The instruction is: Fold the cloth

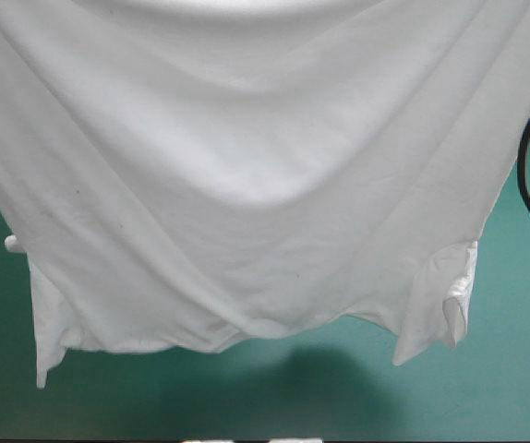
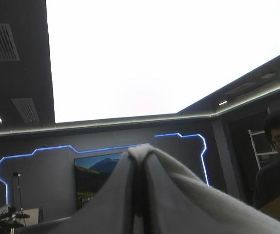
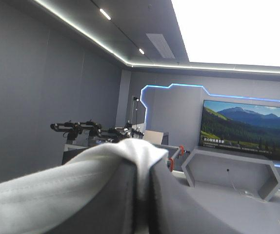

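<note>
Left end effector (image 2: 141, 163) is held up high, drawn together into one pointed arch and clamped on the T-shirt (image 1: 246, 185), whose fabric is pinched in the seam at the middle and folds over the tip. Right end effector (image 3: 142, 170) is clamped on it the same way, with a stitched hem running down one side of the arch.

Well above the desk (image 1: 523, 277), the T-shirt hangs as a broad white curtain that hides most of the teal-green cover (image 1: 385, 406). Only a strip along the desk's near edge and patches at the desk's two sides show. The cloth is a soft, matte knit, sagging in wide shallow swags across its middle. Its lower edge curves unevenly. A short sleeve (image 1: 450, 309) dangles at each lower corner, the one toward the desk's right side curled into an open tube. A soft shadow (image 1: 320, 369) lies on the desk under the lower edge.
</note>
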